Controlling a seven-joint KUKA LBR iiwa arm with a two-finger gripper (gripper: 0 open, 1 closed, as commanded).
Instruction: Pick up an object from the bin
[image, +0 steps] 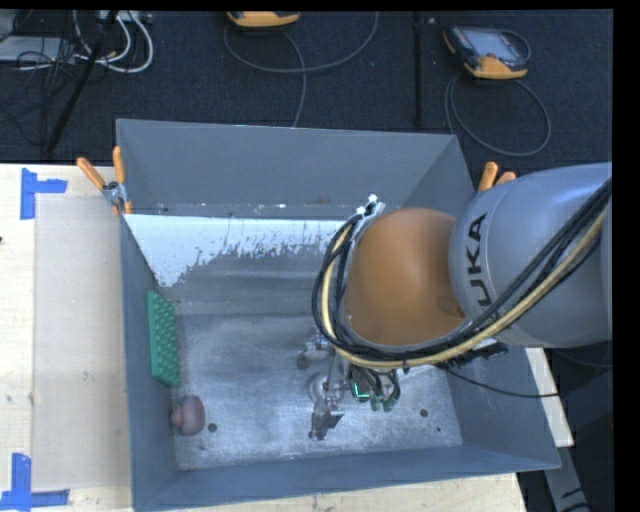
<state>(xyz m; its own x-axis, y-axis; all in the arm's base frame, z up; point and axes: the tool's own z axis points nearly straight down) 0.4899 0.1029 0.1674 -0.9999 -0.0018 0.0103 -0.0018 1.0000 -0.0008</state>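
Plainly, nothing lies under me: my jaws hang low over a bare patch of the bin (250, 380) floor, toward the bin's 6 o'clock side and a little right of its middle, beneath my orange wrist cover (400, 275) and its loop of cables. Whether the jaws stand apart or together I cannot tell; I see nothing between them.

Two things are on offer, both off toward 9 o'clock and well apart from me. The nearer is a small pinkish-brown round lump (187, 413), near the bin's 7 o'clock corner, just short of the left wall. From the jaws it sits almost dead at 9 o'clock. Being round, it has no long axis to speak of, so I judge any closing direction would serve.

The other is a green ridged strip (163, 340), at about 10 o'clock from the jaws and just beyond the lump toward 12. It lies along the foot of the left wall, its long axis running 12 to 6 o'clock. I judge it the harder take: to span its narrow width, one jaw would have to go down on the wall side, where I see little gap.

So the coming move turns on a sideways carry toward 9 o'clock, across bare floor, before any descent.
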